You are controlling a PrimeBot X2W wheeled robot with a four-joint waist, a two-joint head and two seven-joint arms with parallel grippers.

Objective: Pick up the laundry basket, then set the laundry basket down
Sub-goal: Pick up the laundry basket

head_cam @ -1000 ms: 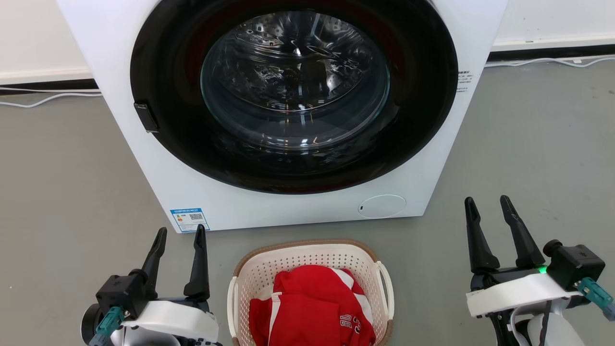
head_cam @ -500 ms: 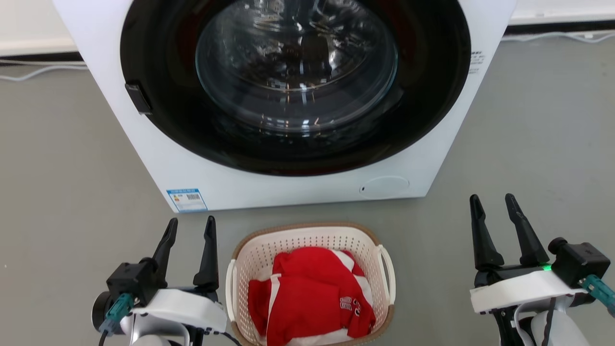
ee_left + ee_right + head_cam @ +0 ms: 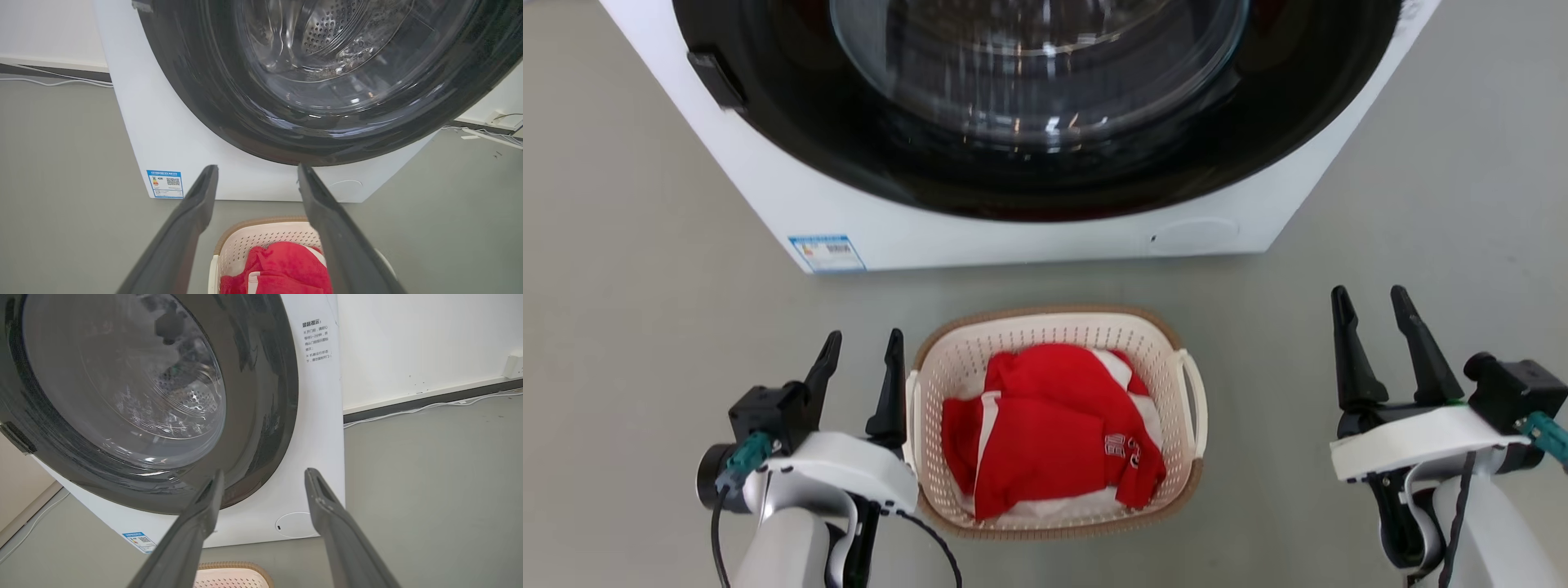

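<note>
While spread wide open, hold nothing: left gripper (image 3: 864,336) just beside the left handle of the laundry basket (image 3: 1054,331), right gripper (image 3: 1369,290) well apart off its right side. Sits on the grey floor (image 3: 629,327), close to the front of the washing machine (image 3: 1013,237), red cloth (image 3: 1045,425) piled inside.

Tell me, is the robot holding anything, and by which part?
Nothing: the left gripper and right gripper are open and empty, either side of the basket.
</note>
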